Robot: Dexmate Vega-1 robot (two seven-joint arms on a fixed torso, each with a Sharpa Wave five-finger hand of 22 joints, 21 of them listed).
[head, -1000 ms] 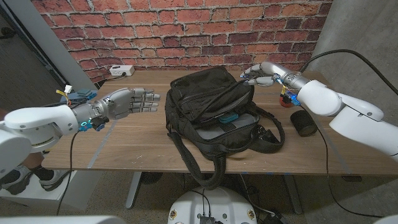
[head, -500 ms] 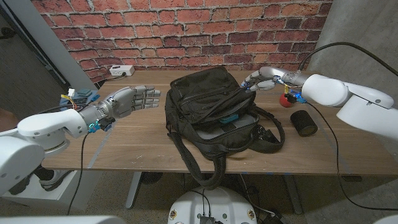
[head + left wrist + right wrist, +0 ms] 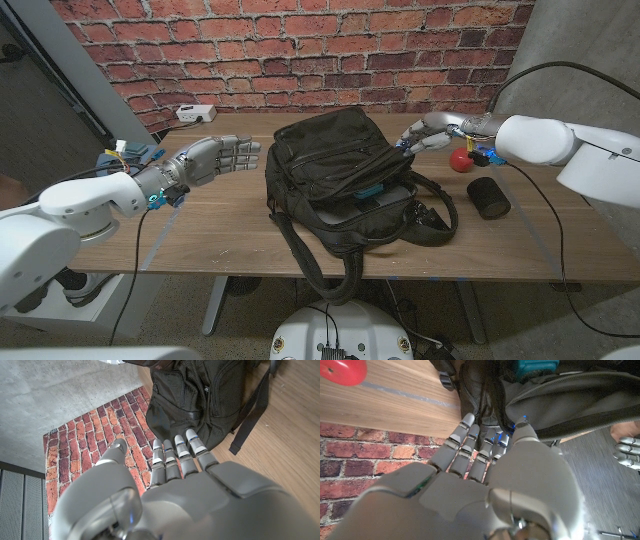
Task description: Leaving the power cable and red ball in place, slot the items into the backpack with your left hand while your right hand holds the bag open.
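Red brick wall [image 3: 300, 50] at the back, wooden table [image 3: 220, 225] in front of it, grey concrete wall to the robot's right.

Black backpack [image 3: 345, 185] lies mid-table, main compartment unzipped and gaping toward the camera; a teal-edged item [image 3: 368, 190] shows inside the opening over a dark flat thing. Straps trail off the front edge of the table, one loop hanging below it.

R hand [image 3: 425, 133] is at the bag's upper right corner, fingers part closed on the opening's rim. In the right wrist view the fingertips [image 3: 468, 422] sit right at the black fabric edge, touching it; the hand is part closed, pinching the edge of the bag's flap between thumb and fingers. In the same view, the teal item lies just past the fingertips, inside the bag.

L hand [image 3: 212, 160] hovers left of the bag, near but apart from it, fingers straight and spread, empty. In the left wrist view the fingers [image 3: 180, 455] point at the bag's side panel w/ a gap between.

Red ball [image 3: 459, 159] on the table just beside the R wrist. Black cylinder [image 3: 488, 197] lies nearer the camera from the ball, right of the bag. White power strip [image 3: 195, 114] at the table's back left edge. Blue-and-yellow clutter [image 3: 128, 152] sits at the left edge behind the L forearm, too small to ID.
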